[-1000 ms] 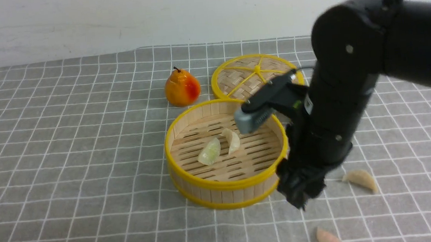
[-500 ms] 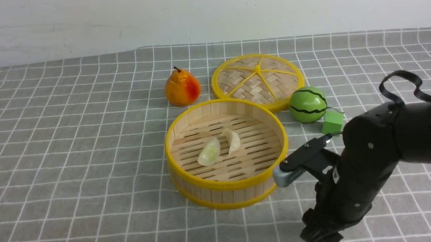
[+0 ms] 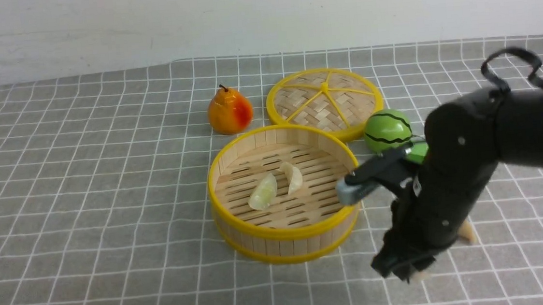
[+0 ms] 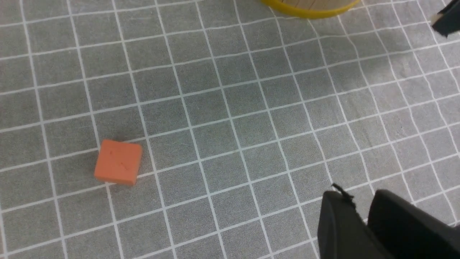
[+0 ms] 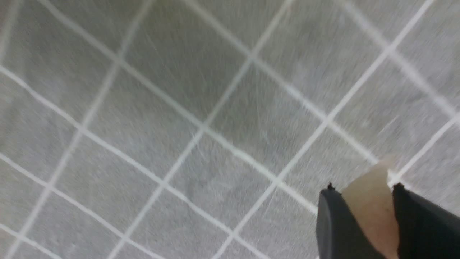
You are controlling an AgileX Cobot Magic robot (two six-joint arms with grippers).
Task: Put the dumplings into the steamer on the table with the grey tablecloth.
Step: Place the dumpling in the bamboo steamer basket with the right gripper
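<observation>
Right wrist view shows pinched dumpling (image 5: 370,216).

The black right arm (image 3: 465,156) is angled steeply downward, and a small pale cream dumpling (image 5: 370,212) is pinched between the black fingers (image 5: 334,223) of the right gripper (image 3: 409,272). The left gripper (image 4: 354,198) is held low, its fingers drawn nearly together.

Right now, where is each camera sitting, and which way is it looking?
Front: between the arms, looking forward at the steamer, lid and pear; right arm shows.
Left wrist: looks down at grey cloth and an orange block; left claw shows.
Right wrist: close above the cloth; right claw pinches a dumpling.
Shared: front and right wrist both show that dumpling.
</observation>
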